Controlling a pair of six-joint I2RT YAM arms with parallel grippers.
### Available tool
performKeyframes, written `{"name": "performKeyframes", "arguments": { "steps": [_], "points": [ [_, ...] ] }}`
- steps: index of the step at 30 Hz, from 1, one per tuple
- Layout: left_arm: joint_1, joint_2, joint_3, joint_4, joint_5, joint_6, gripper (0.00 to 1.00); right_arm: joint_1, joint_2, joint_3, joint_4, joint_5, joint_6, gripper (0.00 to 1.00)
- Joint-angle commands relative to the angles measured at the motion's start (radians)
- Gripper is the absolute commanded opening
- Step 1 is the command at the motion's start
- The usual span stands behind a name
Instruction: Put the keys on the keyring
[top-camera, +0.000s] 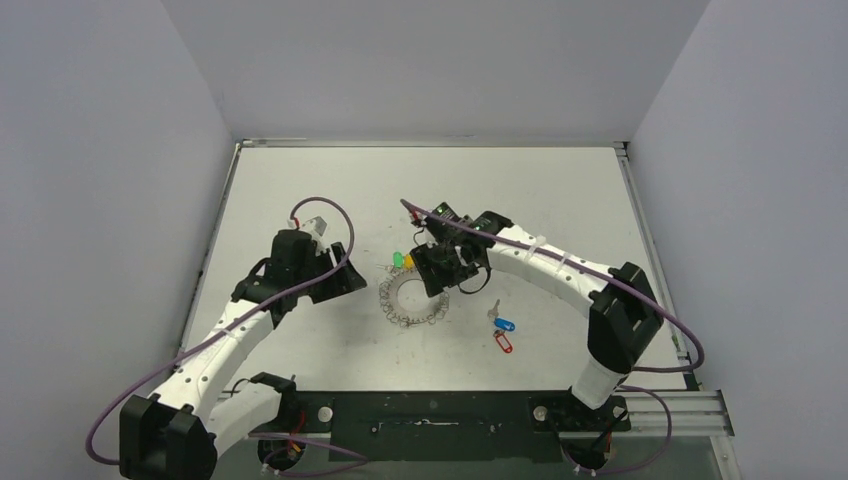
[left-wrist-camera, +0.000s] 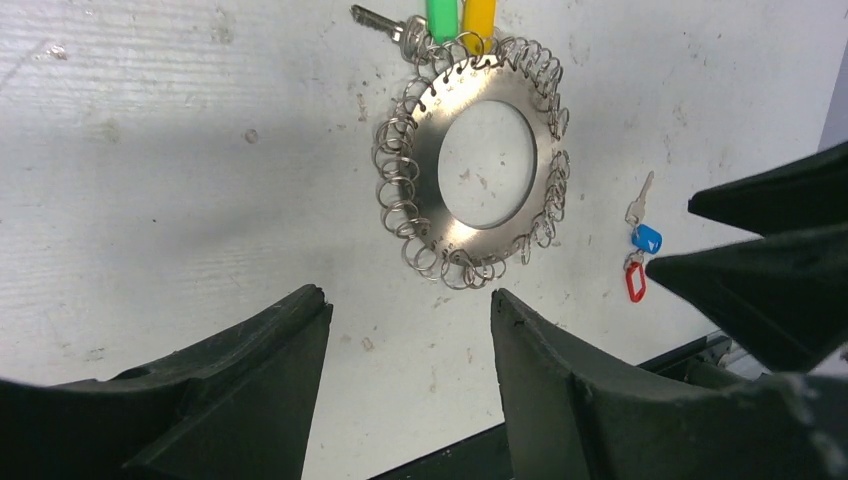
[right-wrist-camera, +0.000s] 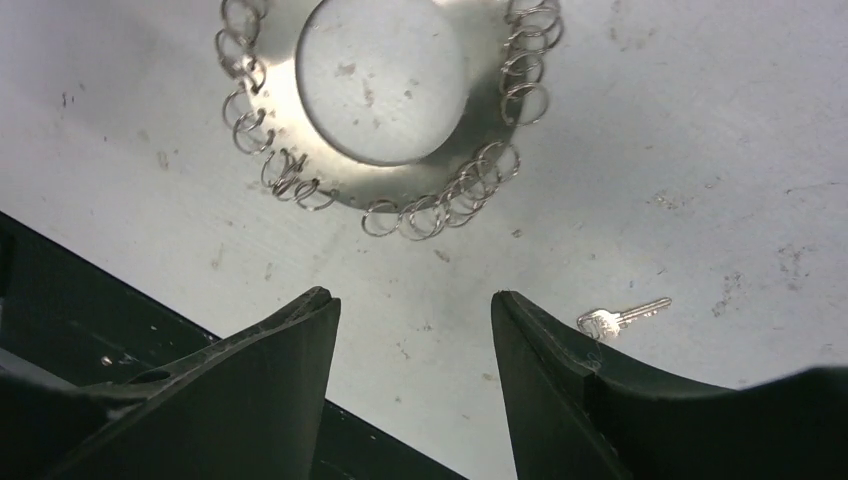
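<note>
The keyring (top-camera: 412, 300) lies flat at the table's middle, a grey metal disc (left-wrist-camera: 425, 170) with a wide hole and many wire loops round its edge. Two keys lie apart from it to its right, one with a blue tag (top-camera: 504, 324), one with a red tag (top-camera: 503, 342); the left wrist view shows both, blue tag (left-wrist-camera: 647, 238) and red tag (left-wrist-camera: 635, 283). My left gripper (top-camera: 343, 272) hovers left of the ring, open and empty (left-wrist-camera: 410, 296). My right gripper (top-camera: 438, 272) hangs over the ring's far right edge, open and empty (right-wrist-camera: 412, 296). A silver key (right-wrist-camera: 625, 318) shows beside its right finger, tag hidden.
A green tag (top-camera: 398, 259) and a yellow tag (top-camera: 408, 262) with keys hang on the ring's far edge. The black base bar (top-camera: 430, 425) runs along the near edge. Grey walls close in the table on three sides.
</note>
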Motion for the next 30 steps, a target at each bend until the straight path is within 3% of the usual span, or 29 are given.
{"name": "performKeyframes", "arguments": {
  "steps": [1, 13, 30],
  "points": [
    [0.004, -0.037, -0.022, 0.022, 0.054, -0.039, 0.58, 0.141, -0.046, -0.024, -0.045, 0.227, -0.038, 0.57],
    [0.004, -0.144, -0.095, 0.035, 0.062, -0.138, 0.58, 0.283, 0.074, -0.006, 0.001, 0.291, -0.038, 0.41],
    [0.004, -0.209, -0.088, -0.038, 0.017, -0.146, 0.58, 0.295, 0.214, 0.022, 0.06, 0.277, -0.054, 0.35]
  ]
}}
